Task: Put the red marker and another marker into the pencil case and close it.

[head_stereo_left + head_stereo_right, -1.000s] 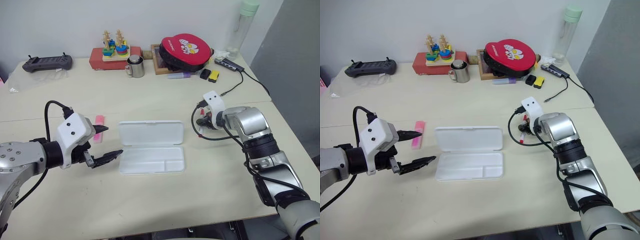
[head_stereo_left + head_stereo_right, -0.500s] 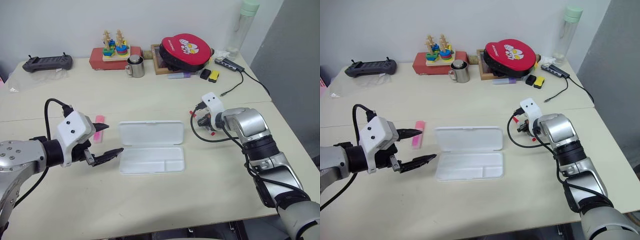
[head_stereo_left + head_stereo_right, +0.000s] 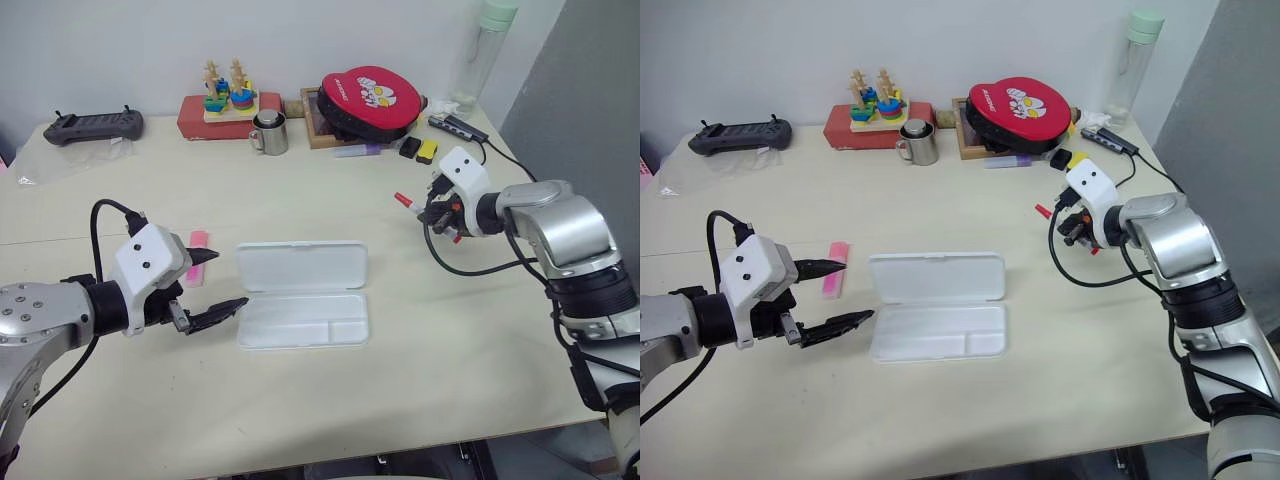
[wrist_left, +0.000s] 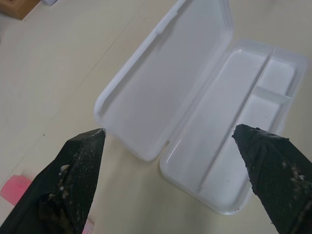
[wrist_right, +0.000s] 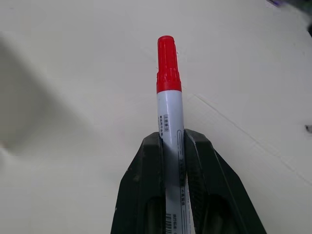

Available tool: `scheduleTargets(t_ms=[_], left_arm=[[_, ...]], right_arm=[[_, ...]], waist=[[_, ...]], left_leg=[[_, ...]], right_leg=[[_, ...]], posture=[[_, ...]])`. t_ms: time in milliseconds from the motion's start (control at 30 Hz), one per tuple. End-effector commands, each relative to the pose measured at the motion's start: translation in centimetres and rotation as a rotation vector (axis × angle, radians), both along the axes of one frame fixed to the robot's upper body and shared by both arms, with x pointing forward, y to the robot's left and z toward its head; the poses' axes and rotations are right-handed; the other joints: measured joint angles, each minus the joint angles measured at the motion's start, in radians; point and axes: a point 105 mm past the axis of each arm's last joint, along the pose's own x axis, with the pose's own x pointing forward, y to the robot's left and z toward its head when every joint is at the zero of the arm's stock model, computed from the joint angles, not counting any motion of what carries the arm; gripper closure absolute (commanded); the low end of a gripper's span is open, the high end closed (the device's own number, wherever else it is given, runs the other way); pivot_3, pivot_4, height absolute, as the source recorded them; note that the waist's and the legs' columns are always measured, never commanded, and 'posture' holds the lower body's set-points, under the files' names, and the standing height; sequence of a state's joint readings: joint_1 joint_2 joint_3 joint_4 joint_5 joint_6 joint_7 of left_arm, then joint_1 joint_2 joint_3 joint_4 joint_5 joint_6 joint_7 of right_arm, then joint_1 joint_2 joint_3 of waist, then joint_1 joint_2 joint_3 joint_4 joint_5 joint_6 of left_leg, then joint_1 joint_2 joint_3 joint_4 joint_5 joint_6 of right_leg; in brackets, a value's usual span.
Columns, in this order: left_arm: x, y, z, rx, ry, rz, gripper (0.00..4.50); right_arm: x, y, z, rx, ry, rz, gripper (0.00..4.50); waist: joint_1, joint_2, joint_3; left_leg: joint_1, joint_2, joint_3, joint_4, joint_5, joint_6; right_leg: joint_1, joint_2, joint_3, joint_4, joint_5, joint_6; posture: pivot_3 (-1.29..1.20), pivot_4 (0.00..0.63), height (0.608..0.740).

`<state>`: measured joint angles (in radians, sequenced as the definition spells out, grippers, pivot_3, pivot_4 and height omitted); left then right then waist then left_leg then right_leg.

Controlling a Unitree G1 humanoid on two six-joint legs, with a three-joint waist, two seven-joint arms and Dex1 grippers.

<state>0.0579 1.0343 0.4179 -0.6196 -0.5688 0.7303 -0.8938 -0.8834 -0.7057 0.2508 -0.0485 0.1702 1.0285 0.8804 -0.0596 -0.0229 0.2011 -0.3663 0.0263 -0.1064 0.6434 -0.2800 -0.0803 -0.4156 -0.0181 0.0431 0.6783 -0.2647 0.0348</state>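
Nearest, at the left, the left gripper point(image 3: 212, 283) hangs just above the table point(image 3: 330, 420) with its two black fingers spread wide and nothing between them. It points toward the pencil case point(image 3: 303, 307), which lies open and flat just to its right, near the middle of the table; the lid is folded back on the far side and the divided tray on the near side holds nothing. Just beyond the left gripper's far finger, the pink highlighter point(image 3: 198, 243) lies on the table, left of the case's lid.

Farther back and to the right, the right gripper point(image 5: 170, 141) is raised above the table, its fingers clamped on the white barrel of the red marker point(image 5: 168, 97); the red cap sticks out past the fingertips, toward the left.

Along the far edge stand a black controller point(image 3: 95, 125), a metal mug point(image 3: 270, 132), a toy of coloured rings point(image 3: 230, 92), a red round pouch point(image 3: 372, 98) and a bottle point(image 3: 485, 55).
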Motion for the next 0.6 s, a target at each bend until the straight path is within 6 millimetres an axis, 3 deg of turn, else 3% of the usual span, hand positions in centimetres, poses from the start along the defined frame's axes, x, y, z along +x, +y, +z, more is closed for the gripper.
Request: scheduleTargets(t_ms=[33,200,367,433,500,600], left_arm=[[-0.7,0.4,0.3,0.036,0.000,-0.024,0.00],[-0.7,0.7,0.1,0.042,0.008,-0.030,0.00],[-0.5,0.5,0.1,0.035,0.007,-0.038,0.00],[-0.3,0.4,0.1,0.031,0.009,-0.048,0.00],[0.1,0.5,0.2,0.025,0.012,-0.056,0.00],[0.8,0.7,0.3,0.035,0.001,-0.051,0.00]], right_arm=[[-4.0,1.4,1.7,-0.018,-0.013,0.292,4.25],[-8.0,2.7,3.0,-0.019,0.011,0.563,4.25],[-9.5,4.3,3.4,0.003,0.011,0.660,4.25],[-9.7,6.2,3.4,0.035,-0.002,0.699,4.25],[-9.7,9.2,3.0,0.076,-0.015,0.746,4.25],[-9.6,11.6,1.7,0.093,0.003,0.762,4.25]], waist=[[0.002,0.000,0.000],[0.004,0.000,0.000],[0.002,0.000,0.000],[0.000,0.000,0.000],[-0.002,0.000,0.000],[-0.003,0.000,0.000]], left_leg=[[0.000,0.000,0.000,0.000,0.000,0.000],[-0.001,0.000,0.000,0.000,0.000,0.000],[0.001,0.000,0.001,0.001,0.000,0.000],[0.001,0.000,0.001,0.002,0.000,0.000],[0.001,0.001,0.001,0.001,0.000,0.000],[0.002,0.003,0.000,0.001,0.000,0.000]], right_leg=[[0.000,0.000,0.000,0.000,0.000,0.000],[0.000,0.000,-0.001,-0.001,-0.001,0.001],[0.001,0.000,0.000,-0.001,-0.001,0.002],[0.001,0.000,0.000,0.000,-0.002,0.003],[0.001,0.000,0.000,0.001,-0.001,0.002],[0.001,0.002,-0.001,0.002,-0.001,0.002]], posture=[[0.00,0.150,0.740],[0.00,0.150,0.740],[0.00,0.150,0.740],[0.00,0.150,0.740],[0.00,0.150,0.740],[0.00,0.150,0.740]])
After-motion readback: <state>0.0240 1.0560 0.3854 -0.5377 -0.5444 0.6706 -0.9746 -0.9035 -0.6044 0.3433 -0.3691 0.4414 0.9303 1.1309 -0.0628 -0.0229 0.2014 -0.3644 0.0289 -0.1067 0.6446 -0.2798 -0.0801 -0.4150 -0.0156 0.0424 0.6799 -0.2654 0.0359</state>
